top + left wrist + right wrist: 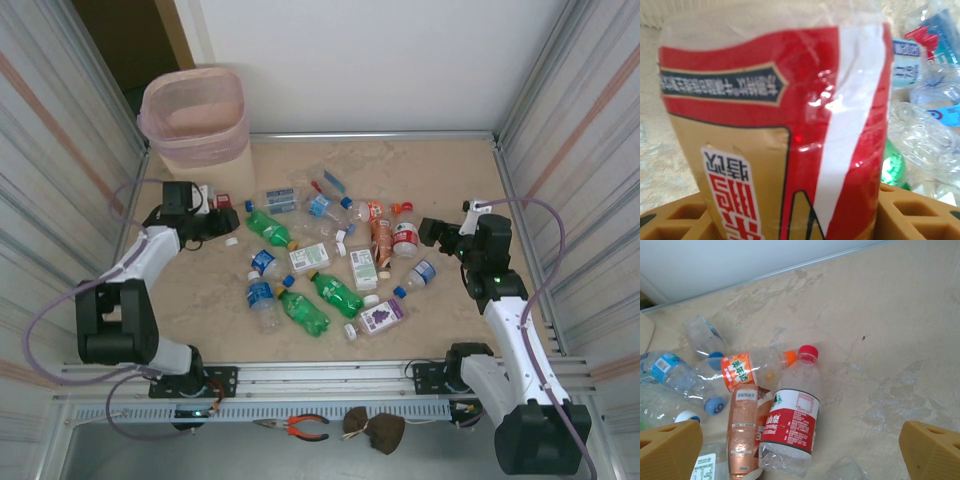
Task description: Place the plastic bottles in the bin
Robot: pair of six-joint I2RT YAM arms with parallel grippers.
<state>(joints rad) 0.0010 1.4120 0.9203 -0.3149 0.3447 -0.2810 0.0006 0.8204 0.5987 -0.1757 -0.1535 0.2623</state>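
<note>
The left gripper (214,210) is at the far left of the table (450,180), just on the near side of the bin (200,152) and apart from it. Its jaws are partly closed on a red bottle (790,125). In the left wrist view the red, gold and white label stands between the two tan fingers (670,220) and meets both of them at its sides. I cannot tell whether the bottle is off the table.

The bin stands upright in the far left corner, with a pink bag (160,110) folded over its rim.

The right gripper (428,232) is on the right side of the table, well apart from the bin. Its jaws are spread wide and hold nothing. In the right wrist view a red-capped bottle (792,420) lies on the table between the two finger ends. It touches a copper bottle (742,425) on its left. An orange bottle (747,370) lies across the far ends of both.

The other bottles lie scattered on their sides in the middle of the table, between the two grippers. Among them are three green bottles (335,293), several blue-labelled water bottles (262,295), two white bottles (363,268) and a purple bottle (380,315) nearest the right arm's base.
</note>
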